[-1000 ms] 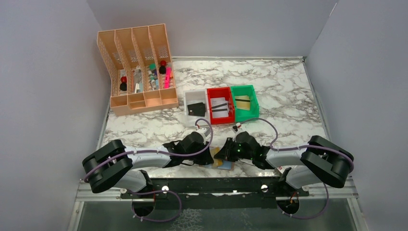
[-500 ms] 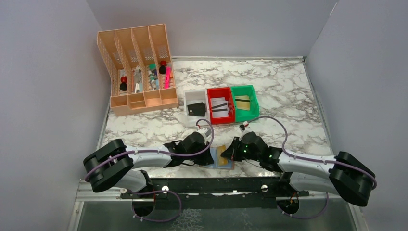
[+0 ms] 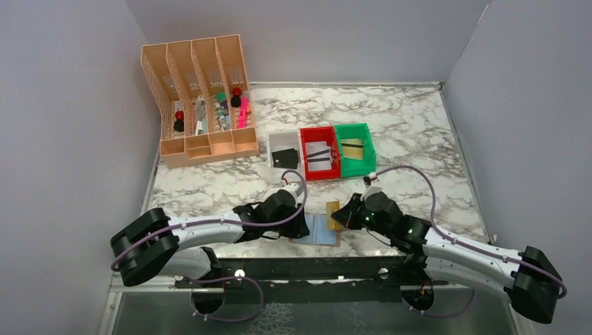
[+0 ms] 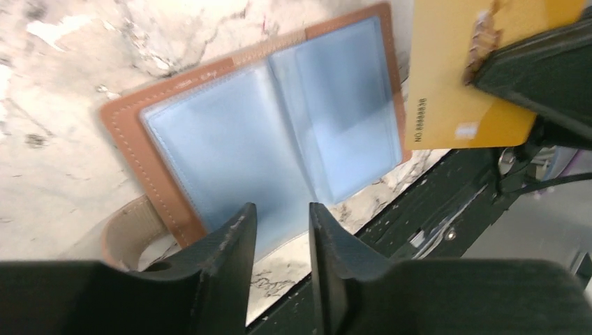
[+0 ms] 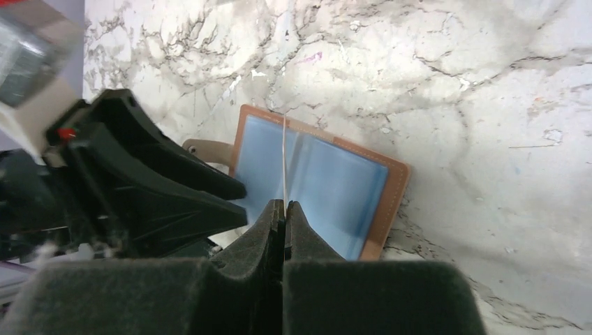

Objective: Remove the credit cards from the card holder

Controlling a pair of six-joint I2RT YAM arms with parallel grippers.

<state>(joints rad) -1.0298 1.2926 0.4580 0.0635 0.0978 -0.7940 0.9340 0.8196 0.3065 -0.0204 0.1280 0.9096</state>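
Note:
The card holder (image 3: 322,230) lies open and flat at the table's near edge, a brown wallet with pale blue inner faces. It shows in the left wrist view (image 4: 272,139) and the right wrist view (image 5: 328,185). My right gripper (image 3: 340,213) is shut on a tan-gold credit card (image 3: 334,209) and holds it just above the wallet's right side. The card is face-on in the left wrist view (image 4: 454,84) and edge-on in the right wrist view (image 5: 284,157), where the gripper (image 5: 285,204) pinches it. My left gripper (image 4: 279,209) is narrowly open over the wallet's near edge, seen from above at the wallet's left (image 3: 299,225).
White (image 3: 274,162), red (image 3: 319,130) and green (image 3: 354,128) bins stand in a row behind the wallet, with dark cards in the white one, pale cards with dark stripes in the red one and a gold card in the green one. A peach desk organiser (image 3: 199,98) stands at the back left. A black rail (image 3: 307,269) runs along the near edge.
My right gripper has drawn the gold card out of the wallet and moved right and away with it. The wallet's blue faces now lie bare. The left gripper has stayed put.

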